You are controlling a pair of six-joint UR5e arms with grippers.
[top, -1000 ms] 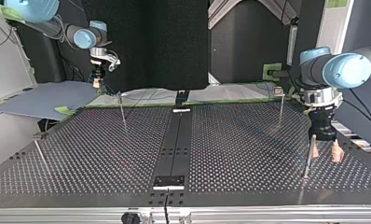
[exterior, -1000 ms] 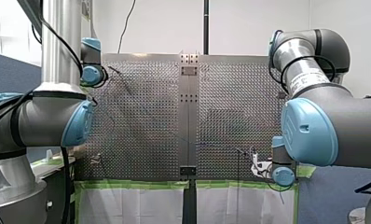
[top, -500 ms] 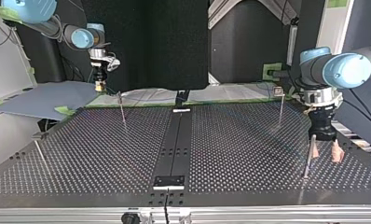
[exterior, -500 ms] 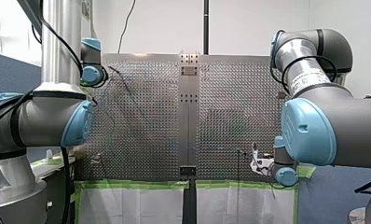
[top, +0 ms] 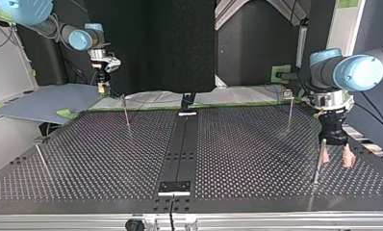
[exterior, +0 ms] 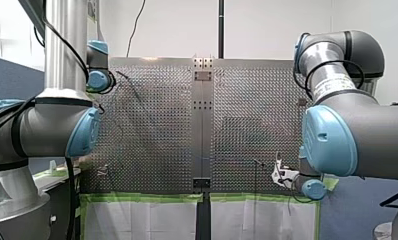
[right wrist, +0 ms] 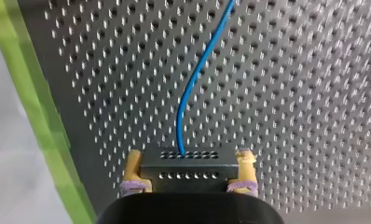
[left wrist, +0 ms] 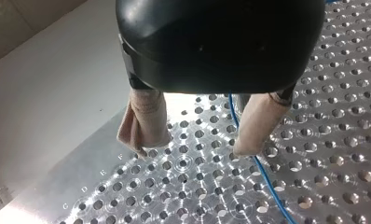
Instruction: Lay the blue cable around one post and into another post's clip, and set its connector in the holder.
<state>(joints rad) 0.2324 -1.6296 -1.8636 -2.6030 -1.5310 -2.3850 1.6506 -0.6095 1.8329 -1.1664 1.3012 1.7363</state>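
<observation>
The big counter (top: 108,159) is full of little holes. Thin posts stand up on it. In the top view there is a far left post (top: 126,113), a far right post (top: 289,109) and a near right post (top: 318,163).

My right end effector (top: 101,87) hangs up high, past the far left corner of the counter in the top view. Its yellow pads are closed tight on the black connector (right wrist: 188,169), one pad on each short end. The blue cable (right wrist: 193,84) comes out of the middle of the connector. It bends away ahead of the end effector, out over the counter.

My left end effector (left wrist: 200,135) is down low at the near right of the top view, just beside the near right post. Its beige pads stand apart and hold nothing. In the left wrist view the blue cable lies on the counter under this end effector. It runs close by one pad.

I think the cable is thin, light and bendy. It will flop and slide if it is not pulled a little tight. The connector is hard and boxy, so it is the best place to hold. To steer the cable round a post, a soft pinch on the cable near that post should work. A hard tug could bend a thin post. I cannot make out the clip or the holder.
</observation>
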